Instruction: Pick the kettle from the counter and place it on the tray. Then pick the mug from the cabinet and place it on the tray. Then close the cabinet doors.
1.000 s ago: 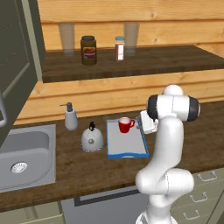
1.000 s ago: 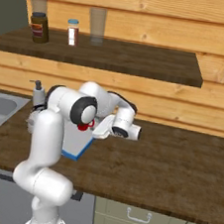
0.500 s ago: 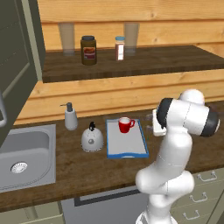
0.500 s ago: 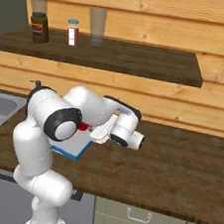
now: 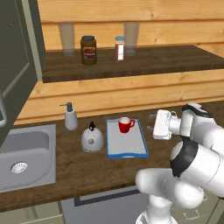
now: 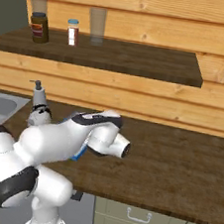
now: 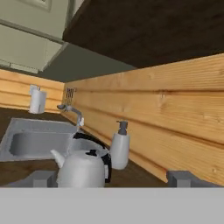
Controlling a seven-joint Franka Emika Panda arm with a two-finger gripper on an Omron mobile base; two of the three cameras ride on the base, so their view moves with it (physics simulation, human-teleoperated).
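Note:
The silvery kettle (image 5: 92,139) with its black handle stands on the dark wood counter (image 5: 87,170), just left of the blue-rimmed tray (image 5: 125,143). The red mug (image 5: 126,124) sits upright at the far end of that tray. My gripper (image 5: 151,123) hovers right of the tray at about mug height, pointing left, open and empty. In the hand view the kettle (image 7: 83,168) is low and left of centre between my fingertips (image 7: 41,178), some way ahead. An olive cabinet door (image 5: 17,65) hangs open at the left. In the right base view my arm covers most of the tray.
A grey soap bottle (image 5: 70,117) stands behind the kettle, against the wooden wall. The sink (image 5: 22,153) with its faucet (image 7: 72,111) lies to the left. On the shelf (image 5: 131,63) above are a brown jar (image 5: 88,50), a small bottle (image 5: 119,47) and two clear glasses.
The arm has swung right, pulling the hand back from the mug to the right of the tray. The mug stays on the tray.

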